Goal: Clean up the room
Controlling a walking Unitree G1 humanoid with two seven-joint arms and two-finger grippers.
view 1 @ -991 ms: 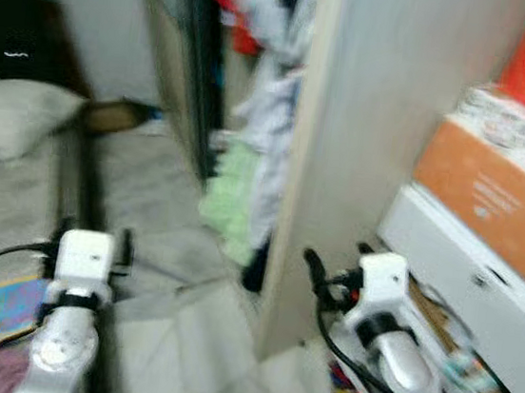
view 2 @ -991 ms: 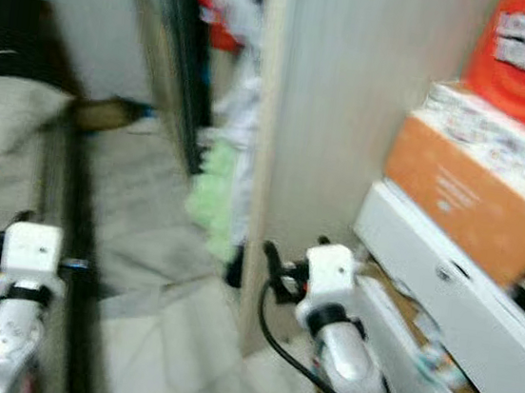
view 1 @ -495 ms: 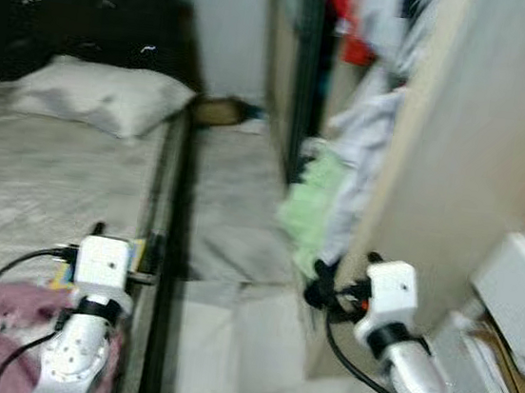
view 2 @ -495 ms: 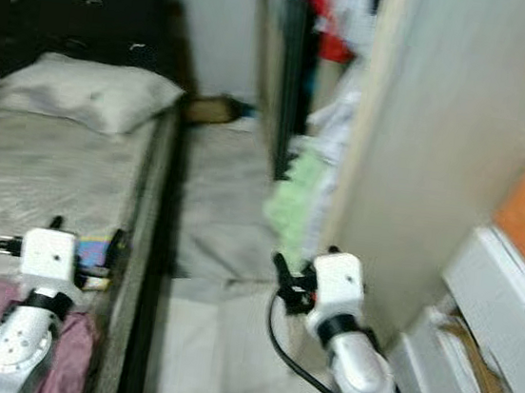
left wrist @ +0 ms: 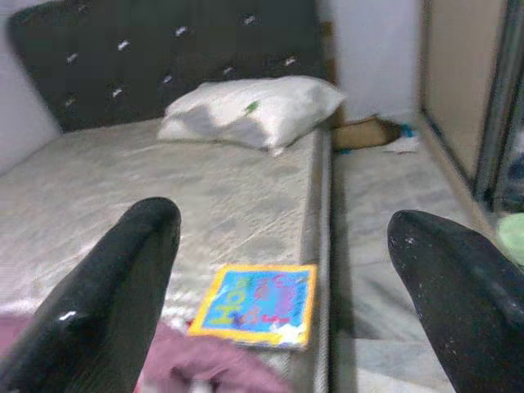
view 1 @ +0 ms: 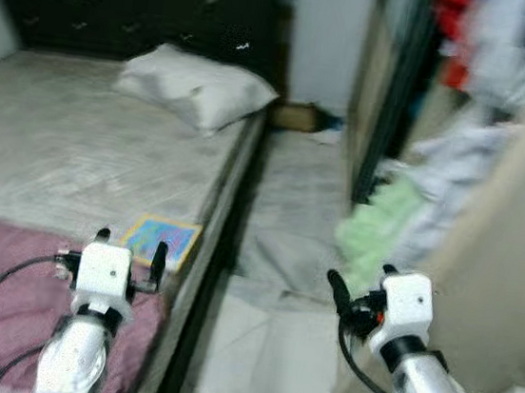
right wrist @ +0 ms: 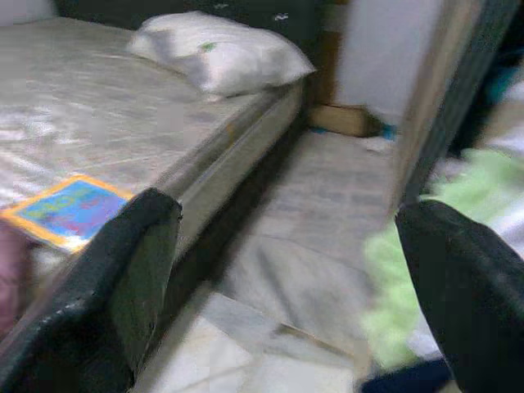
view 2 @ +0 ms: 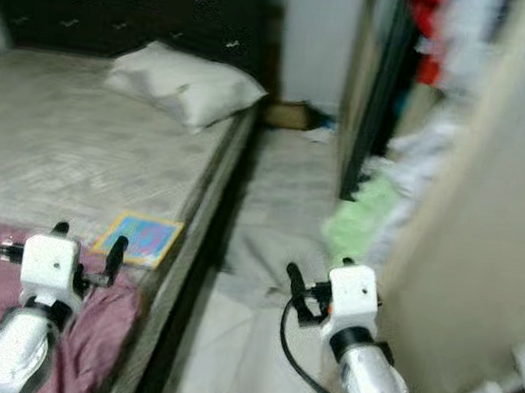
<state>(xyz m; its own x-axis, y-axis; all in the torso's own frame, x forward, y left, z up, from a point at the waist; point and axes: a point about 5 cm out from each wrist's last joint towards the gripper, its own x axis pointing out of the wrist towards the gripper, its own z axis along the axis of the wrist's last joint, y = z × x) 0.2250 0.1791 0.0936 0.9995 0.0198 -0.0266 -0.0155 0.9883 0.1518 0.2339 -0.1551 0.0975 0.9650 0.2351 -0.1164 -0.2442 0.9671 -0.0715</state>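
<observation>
The left gripper (view 1: pixel 127 249) hangs over the near corner of the bed (view 1: pixel 66 153), its two black fingers (left wrist: pixel 106 286) spread wide with nothing between them. Just beyond it a colourful picture book (view 1: pixel 162 238) lies flat on the bare mattress close to the bed's edge, with a crumpled mauve blanket (view 1: pixel 4 270) touching its near side; the large letters on the book's blue and yellow cover are too blurred to read. The right gripper (view 2: pixel 314 284) is held out over the pale tiled floor (view 2: pixel 244 348) of the aisle beside the bed, its fingers (right wrist: pixel 123 278) likewise wide apart and empty. Ahead of it, a light green garment (view 1: pixel 379 220) and pale clothes (view 1: pixel 457 172) spill from an open wardrobe (view 1: pixel 391 88) onto the floor, partly narrowing the aisle, and the floor farther along is bare grey marble tile. At the head of the bed a white pillow (view 1: pixel 194 88) rests against a dark tufted headboard (view 1: pixel 143 0). A small cardboard box (view 1: pixel 296 116) sits on the floor at the far end of the aisle, against the wall.
</observation>
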